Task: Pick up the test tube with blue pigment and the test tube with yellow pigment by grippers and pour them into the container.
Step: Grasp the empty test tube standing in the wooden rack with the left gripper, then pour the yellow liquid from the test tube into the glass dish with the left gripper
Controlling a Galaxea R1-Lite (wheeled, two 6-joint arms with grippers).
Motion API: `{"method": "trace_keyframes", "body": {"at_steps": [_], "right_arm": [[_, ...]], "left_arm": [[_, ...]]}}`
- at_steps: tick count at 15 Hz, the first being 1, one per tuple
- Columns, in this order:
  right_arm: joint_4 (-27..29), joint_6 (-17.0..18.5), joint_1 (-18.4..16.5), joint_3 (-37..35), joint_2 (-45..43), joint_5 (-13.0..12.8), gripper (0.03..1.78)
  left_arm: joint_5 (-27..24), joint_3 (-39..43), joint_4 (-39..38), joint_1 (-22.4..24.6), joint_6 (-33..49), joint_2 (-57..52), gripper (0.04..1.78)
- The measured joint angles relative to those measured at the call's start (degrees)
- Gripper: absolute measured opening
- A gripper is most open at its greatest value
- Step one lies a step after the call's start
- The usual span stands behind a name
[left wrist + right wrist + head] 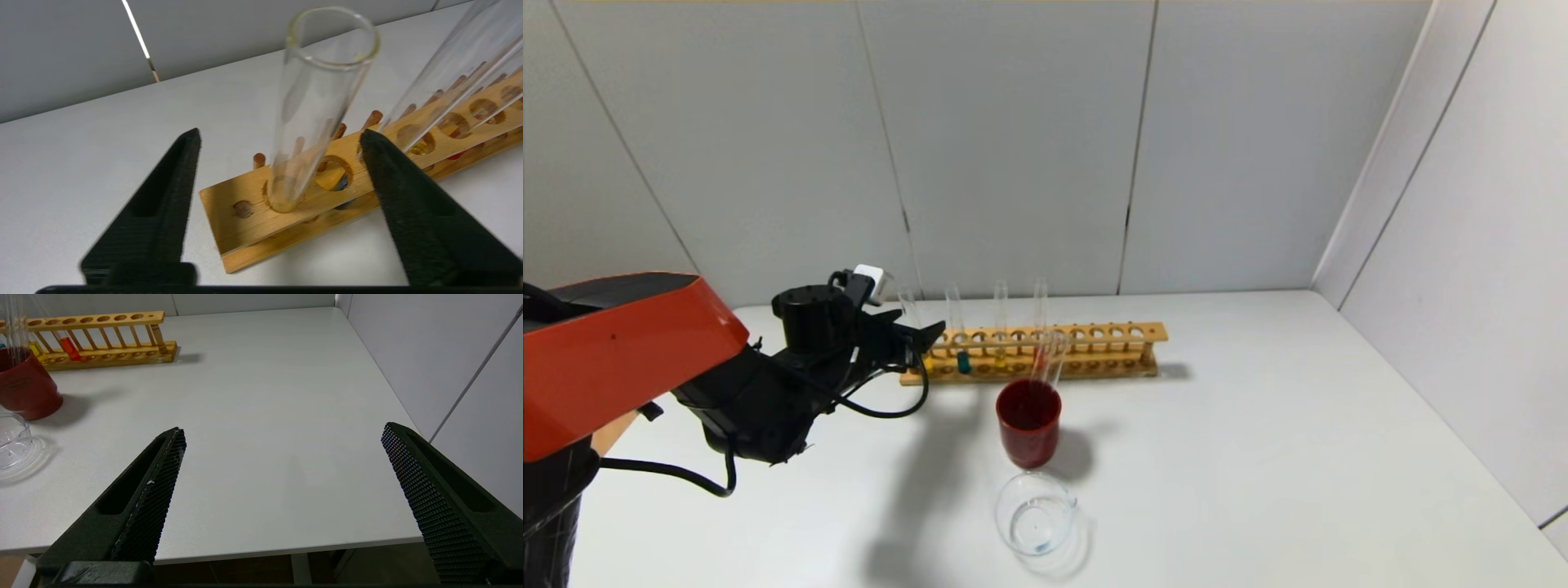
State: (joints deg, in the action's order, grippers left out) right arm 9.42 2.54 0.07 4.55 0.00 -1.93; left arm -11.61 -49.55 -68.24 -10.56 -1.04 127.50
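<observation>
At the rack's (1033, 353) left end, the left gripper (280, 136) hangs with fingers spread around an upright near-empty tube (314, 106), the blue tube (963, 359) and yellow tube (1000, 353) stand racked alongside, the beaker (1036, 514) sits before the red cup (1029, 422), and the right gripper (282, 435) gapes over bare table (265, 396).

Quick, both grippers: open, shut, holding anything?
Left gripper: open, fingers either side of the clear glass end tube in the wooden rack, holding nothing.
Right gripper: open, empty, above the white table.

White table (1258, 457): rack (1094, 351), cup (1029, 429), beaker (1035, 514).
</observation>
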Motion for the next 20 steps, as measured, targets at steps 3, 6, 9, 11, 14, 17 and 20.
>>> {"method": "trace_keyframes", "body": {"at_steps": [3, 6, 9, 11, 14, 17, 20], "right_arm": [[0.0, 0.0, 0.0, 0.0, 0.0, 0.0, 1.75], [0.0, 0.0, 0.0, 0.0, 0.0, 0.0, 1.75], [0.0, 0.0, 0.0, 0.0, 0.0, 0.0, 1.75], [0.0, 0.0, 0.0, 0.0, 0.0, 0.0, 1.75], [0.0, 0.0, 0.0, 0.0, 0.0, 0.0, 1.75], [0.0, 0.0, 0.0, 0.0, 0.0, 0.0, 1.75], [0.0, 0.0, 0.0, 0.0, 0.0, 0.0, 1.75]], "left_arm": [[0.0, -0.2, 0.0, -0.5, 0.0, 0.2, 0.67], [0.1, -0.3, 0.0, -0.7, 0.0, 0.2, 0.32], [1.9, -1.1, 0.3, -1.0, -0.1, 0.1, 0.31], [3.7, -2.3, 1.9, -1.2, -0.2, -0.6, 0.31], [4.3, -5.2, 7.6, -1.2, -0.2, -4.1, 0.31], [5.2, -10.6, 16.4, -1.1, -0.3, -9.7, 0.31], [5.5, -17.3, 27.8, -1.0, -0.3, -16.3, 0.31]]}}
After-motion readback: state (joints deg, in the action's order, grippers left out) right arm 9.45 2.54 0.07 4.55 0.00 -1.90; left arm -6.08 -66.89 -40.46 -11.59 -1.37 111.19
